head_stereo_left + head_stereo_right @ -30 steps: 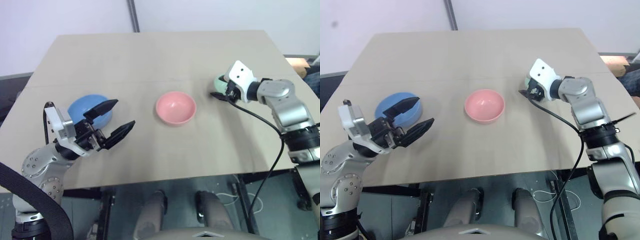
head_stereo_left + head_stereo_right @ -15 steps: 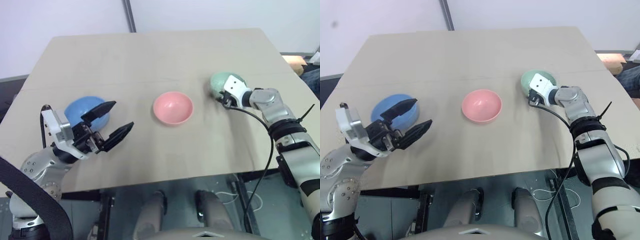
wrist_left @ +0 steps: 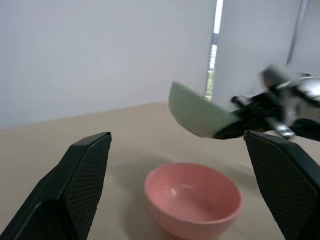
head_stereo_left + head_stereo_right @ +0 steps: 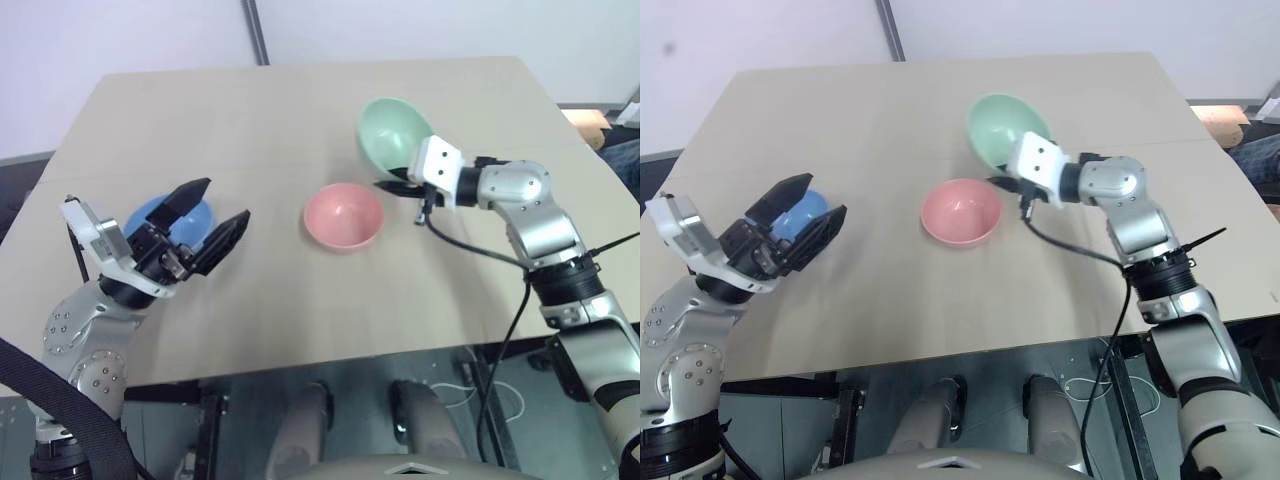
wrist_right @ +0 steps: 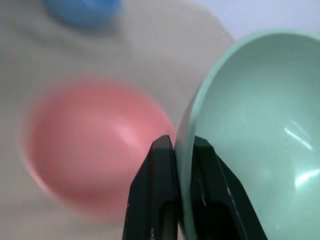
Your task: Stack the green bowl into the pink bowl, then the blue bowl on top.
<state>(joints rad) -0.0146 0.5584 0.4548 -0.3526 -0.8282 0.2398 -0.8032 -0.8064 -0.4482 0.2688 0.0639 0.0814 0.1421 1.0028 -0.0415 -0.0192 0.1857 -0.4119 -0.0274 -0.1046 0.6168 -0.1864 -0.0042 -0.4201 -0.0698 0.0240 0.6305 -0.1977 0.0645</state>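
Right gripper [image 4: 392, 183] pinches the tilted green bowl [image 4: 392, 132] by its rim, above the centre-frame pink bowl [image 4: 344, 216]; left gripper [image 4: 208, 221] is spread.

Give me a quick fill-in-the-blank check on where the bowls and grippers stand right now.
1. The right gripper is shut on the rim of the ____ bowl, held tilted in the air.
2. The pink bowl stands on the table with ____ inside it.
3. The left gripper is ____, with the blue bowl on the table behind its fingers.

Missing words: green; nothing; open
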